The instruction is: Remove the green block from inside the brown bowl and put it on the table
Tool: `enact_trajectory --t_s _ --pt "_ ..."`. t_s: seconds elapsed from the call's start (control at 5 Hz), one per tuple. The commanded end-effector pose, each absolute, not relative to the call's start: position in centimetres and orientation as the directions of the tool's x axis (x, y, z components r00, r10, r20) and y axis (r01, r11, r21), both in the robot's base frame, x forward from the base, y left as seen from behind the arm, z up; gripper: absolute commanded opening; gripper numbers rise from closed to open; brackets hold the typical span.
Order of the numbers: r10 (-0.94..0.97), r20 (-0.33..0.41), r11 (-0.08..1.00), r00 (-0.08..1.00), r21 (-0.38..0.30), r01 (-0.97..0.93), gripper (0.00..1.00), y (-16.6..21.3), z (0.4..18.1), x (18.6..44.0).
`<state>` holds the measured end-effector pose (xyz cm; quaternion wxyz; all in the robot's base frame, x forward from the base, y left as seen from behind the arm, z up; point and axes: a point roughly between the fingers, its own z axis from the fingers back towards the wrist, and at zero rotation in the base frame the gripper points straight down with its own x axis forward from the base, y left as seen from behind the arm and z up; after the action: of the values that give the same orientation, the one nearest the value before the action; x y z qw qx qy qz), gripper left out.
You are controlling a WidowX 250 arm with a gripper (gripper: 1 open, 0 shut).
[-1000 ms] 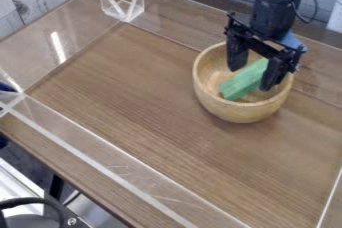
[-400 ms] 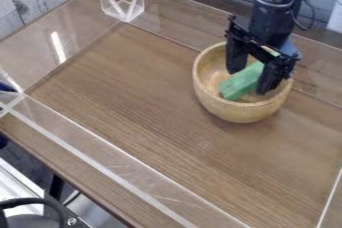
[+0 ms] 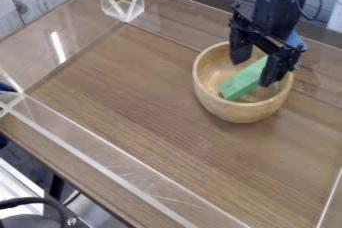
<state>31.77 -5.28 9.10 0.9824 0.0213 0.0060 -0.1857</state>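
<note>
The green block (image 3: 242,81) lies tilted inside the brown bowl (image 3: 205,84), which stands on the table (image 3: 134,92) at the right. My gripper (image 3: 261,63) hangs over the bowl's far side, black and pointing down. It is open, with its fingers on either side of the block's upper end. Nothing is held. The block's far tip is partly hidden behind the fingers.
Clear acrylic walls (image 3: 94,152) edge the tabletop along the front and left. A small clear acrylic piece (image 3: 122,3) stands at the back left corner. Dark cables (image 3: 27,212) lie below the front edge.
The gripper has risen slightly over the bowl and stayed open. The green block has not moved.
</note>
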Motion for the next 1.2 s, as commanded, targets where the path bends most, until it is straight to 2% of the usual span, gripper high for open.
enact_trajectory --t_s 0.0,0.4,1.0 --pt "-0.366 0.032 0.930 0.930 0.042 0.365 1.00 -5.1 10.0 32.2" --pt "-0.371 0.025 0.928 0.928 0.040 0.370 1.00 -4.6 9.4 32.0" --pt "-0.386 0.038 0.922 0.922 0.064 0.383 1.00 -5.0 11.1 31.3"
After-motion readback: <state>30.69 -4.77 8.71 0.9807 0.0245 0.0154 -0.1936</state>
